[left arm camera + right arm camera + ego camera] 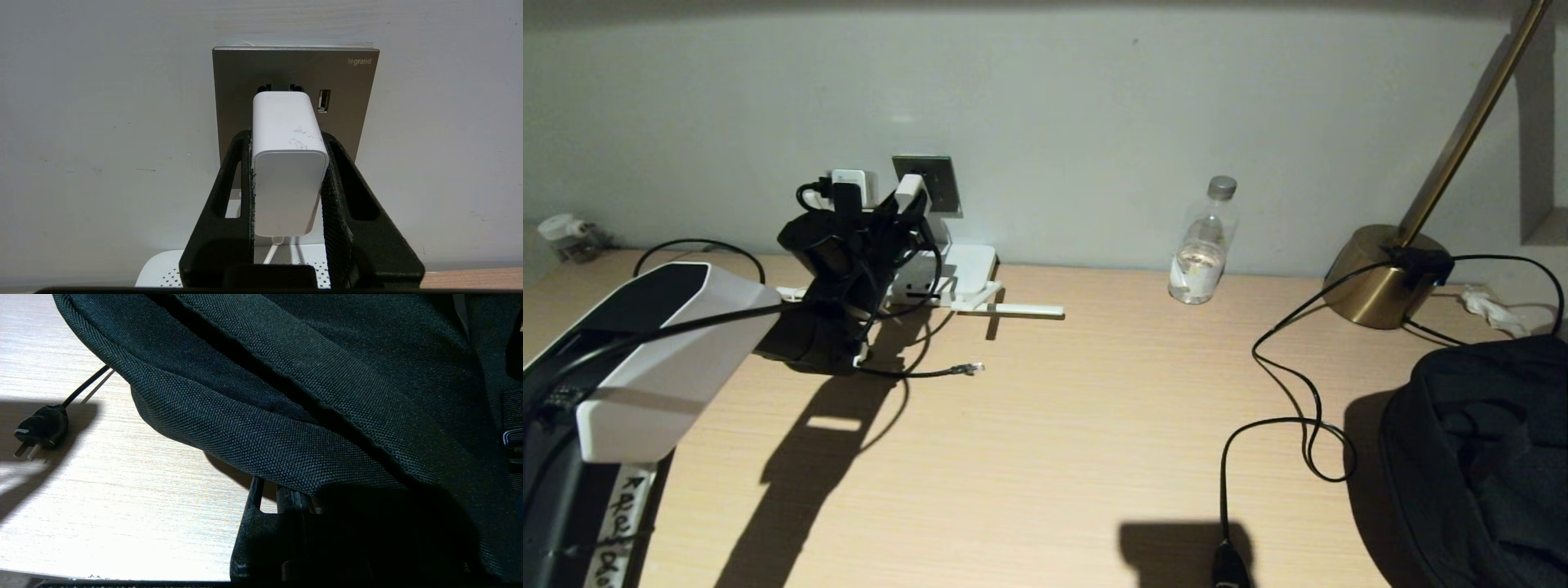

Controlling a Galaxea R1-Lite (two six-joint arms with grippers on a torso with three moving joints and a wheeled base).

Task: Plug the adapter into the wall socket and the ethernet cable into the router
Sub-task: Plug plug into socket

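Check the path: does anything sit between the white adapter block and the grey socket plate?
Nothing visible does. The left gripper holds the white rounded plastic adapter block in its jaws right at the grey metallic wall socket plate, below the dark pin holes; whether it touches the plate is unclear.

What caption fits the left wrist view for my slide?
Left end effector grips the small white plastic adapter, holding it against the square grey metallic wall socket.

One adapter (288, 163); one wall socket (347, 106); one router (968, 269); one bottle (1203, 245); one lamp (1388, 273); one bag (1486, 457) are counted.
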